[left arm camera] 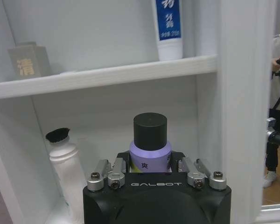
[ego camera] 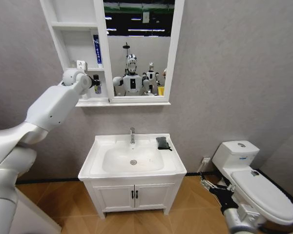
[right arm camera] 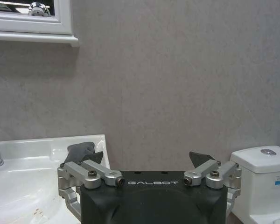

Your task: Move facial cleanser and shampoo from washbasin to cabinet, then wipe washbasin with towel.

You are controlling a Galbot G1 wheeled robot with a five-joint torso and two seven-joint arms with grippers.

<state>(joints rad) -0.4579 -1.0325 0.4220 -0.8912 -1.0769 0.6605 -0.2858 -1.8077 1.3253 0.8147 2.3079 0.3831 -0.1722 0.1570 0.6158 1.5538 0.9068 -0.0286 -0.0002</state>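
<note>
My left gripper [ego camera: 94, 84] is raised into the lowest compartment of the white wall cabinet [ego camera: 68, 25]. It is shut on the shampoo [left arm camera: 150, 137], a lilac bottle with a black cap that stands upright between the fingers. Beside it in the same compartment stands the facial cleanser [left arm camera: 64, 161], a white bottle with a black top. Below, the white washbasin [ego camera: 95, 155] carries the dark folded towel [ego camera: 162, 143] on its back right corner. My right gripper [ego camera: 210, 186] hangs open low on the right, between the washbasin and the toilet, with nothing in it [right arm camera: 142, 156].
A blue and white tube [left arm camera: 167, 28] and a small grey box [left arm camera: 30, 60] stand on the shelf above. The framed mirror [ego camera: 139, 48] adjoins the compartments. A chrome tap [ego camera: 132, 134] rises behind the bowl. The white toilet [ego camera: 256, 187] stands at the right, the two-door vanity [ego camera: 132, 195] under the basin.
</note>
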